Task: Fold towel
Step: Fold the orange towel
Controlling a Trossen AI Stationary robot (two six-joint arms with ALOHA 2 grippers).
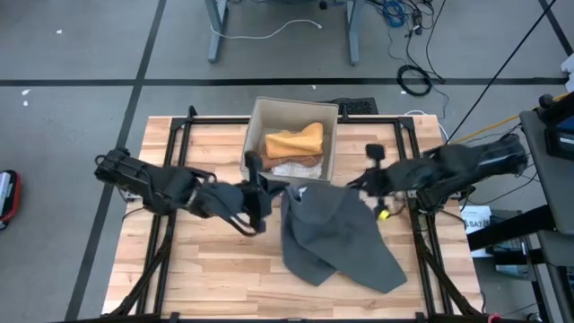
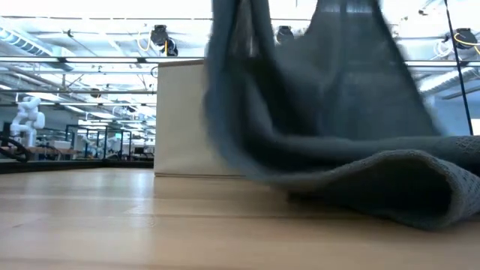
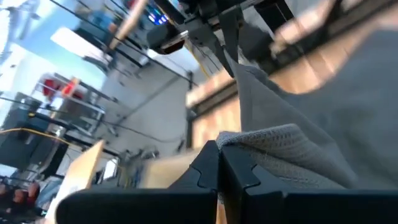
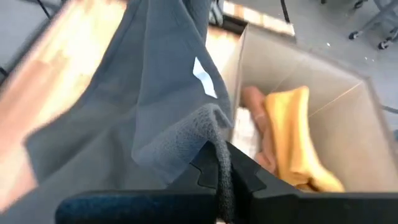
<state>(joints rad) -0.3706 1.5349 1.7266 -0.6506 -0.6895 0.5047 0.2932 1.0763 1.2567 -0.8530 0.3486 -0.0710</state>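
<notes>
A dark grey towel [image 1: 334, 235] is held up by its far edge between my two grippers in the middle of the table. Its lower part [image 2: 390, 184] lies bunched on the wood. My left gripper [image 1: 276, 192] is shut on the towel's left upper corner. My right gripper [image 1: 364, 187] is shut on the right upper corner. Both sit just in front of the cardboard box [image 1: 328, 152]. In the low view the towel [image 2: 315, 82] hangs down like a curtain, and both grippers are above that picture. My left gripper pinches a hemmed corner of the towel [image 3: 258, 140] between its two shut fingers [image 3: 205, 171], coming slanting down from the table's left. The cloth runs away from the fingers toward the other arm and hangs below. My right gripper pinches the towel's edge at a corner [image 4: 208, 121] between its two shut fingers [image 4: 239, 171], slanting down from the table's right. The edge is bunched there, so several layers seem caught. The cloth hangs below, its lower end on the table.
The open cardboard box holds a yellow cloth [image 1: 296, 142] and something white beneath it, right behind the raised towel. Black rails [image 1: 166, 242] run along both sides of the wooden table. Bare wood [image 1: 224, 269] lies toward the near edge, left of the towel.
</notes>
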